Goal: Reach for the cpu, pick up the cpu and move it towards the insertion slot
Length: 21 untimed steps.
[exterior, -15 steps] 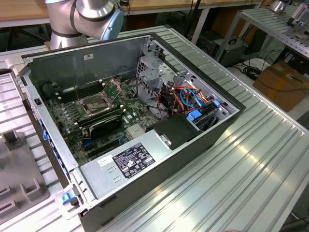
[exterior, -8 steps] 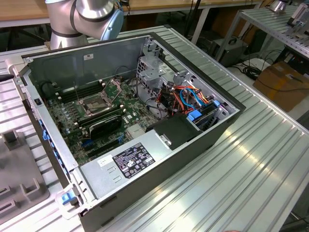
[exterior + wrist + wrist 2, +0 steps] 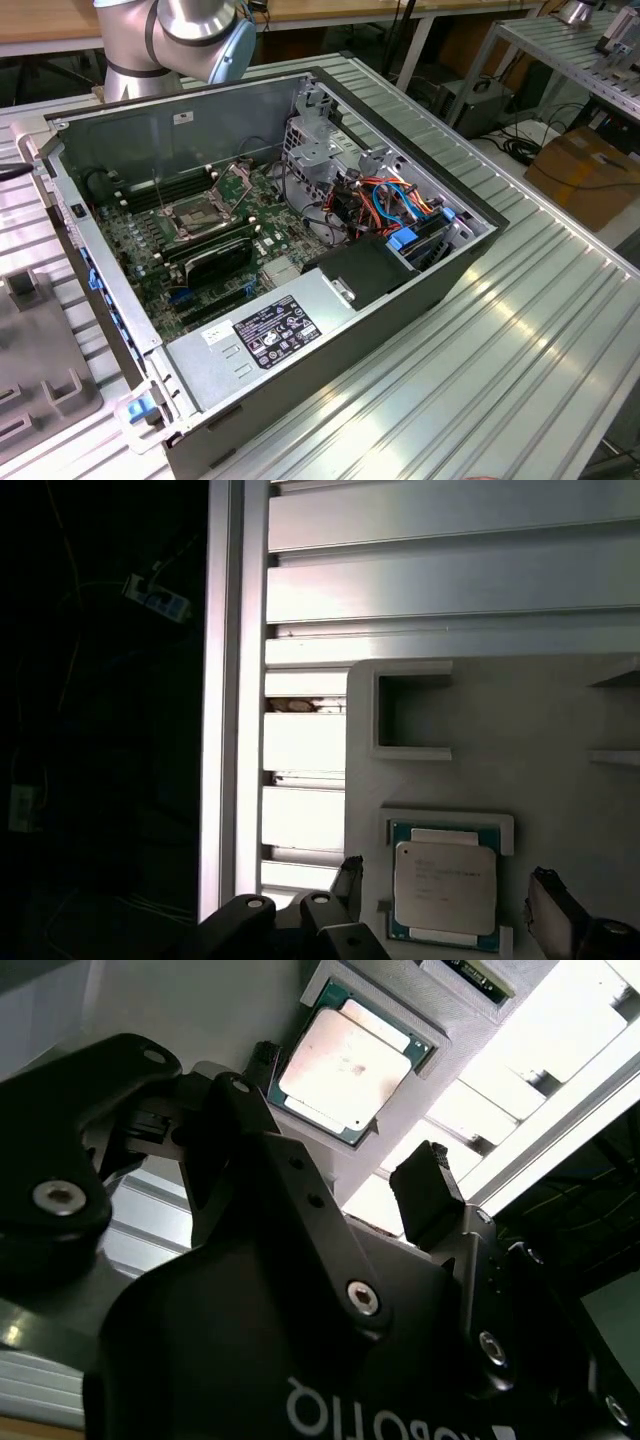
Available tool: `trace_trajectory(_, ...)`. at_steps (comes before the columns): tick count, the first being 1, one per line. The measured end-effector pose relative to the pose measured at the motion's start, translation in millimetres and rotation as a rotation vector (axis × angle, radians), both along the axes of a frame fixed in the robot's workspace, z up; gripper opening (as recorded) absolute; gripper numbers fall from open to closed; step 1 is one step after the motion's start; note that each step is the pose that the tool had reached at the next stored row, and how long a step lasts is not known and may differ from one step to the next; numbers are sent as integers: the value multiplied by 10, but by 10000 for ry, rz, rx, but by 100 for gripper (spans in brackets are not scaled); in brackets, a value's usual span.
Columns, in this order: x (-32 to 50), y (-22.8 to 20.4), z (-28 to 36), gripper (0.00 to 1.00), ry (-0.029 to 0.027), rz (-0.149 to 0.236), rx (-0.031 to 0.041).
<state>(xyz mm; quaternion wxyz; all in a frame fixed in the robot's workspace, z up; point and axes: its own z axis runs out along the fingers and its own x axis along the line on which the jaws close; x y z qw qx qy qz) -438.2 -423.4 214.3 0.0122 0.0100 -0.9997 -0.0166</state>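
Cpu (image 3: 445, 887) seated in grey tray (image 3: 560, 710) recess; gripper (image 3: 450, 878) near, jaws wide apart.

Exterior view: bright, even overhead light. Broad soft glare streaks run along the ribbed metal desk (image 3: 520, 330), and the computer case (image 3: 200, 110) is shaded low inside. Second wrist view: strong backlight, desk slats blown out to white, end effector (image 3: 346, 1118) body near-black with little detail, cpu (image 3: 345, 1065) lid washed pale. First wrist view: beyond the desk edge all is near-dark. The slats glare, and the grey tray (image 3: 500, 740) is evenly lit with dark pocket shadows.
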Motion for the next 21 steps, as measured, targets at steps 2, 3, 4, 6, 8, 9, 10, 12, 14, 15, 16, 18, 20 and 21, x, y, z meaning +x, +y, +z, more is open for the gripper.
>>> trace_trajectory(2,1,0,-23,74,-1,-1,-2)
trace_trajectory(3,1,0,-51,74,0,-1,-4)
trace_trajectory(4,1,0,-68,74,0,0,-4)
trace_trajectory(6,1,0,-84,74,2,0,-6)
trace_trajectory(8,1,0,-86,74,0,-1,-4)
trace_trajectory(9,1,0,-86,74,1,0,-4)
trace_trajectory(10,1,0,-87,74,0,-1,-4)
trace_trajectory(12,1,0,-87,74,0,0,-4)
trace_trajectory(14,1,0,-88,74,0,0,-4)
trace_trajectory(15,1,0,-88,74,0,-1,-5)
trace_trajectory(16,1,0,-88,74,0,0,-4)
trace_trajectory(18,1,0,-94,74,-3,0,-3)
trace_trajectory(20,1,0,-108,74,-3,-1,-2)
trace_trajectory(21,1,-1,-126,74,-1,-1,-4)
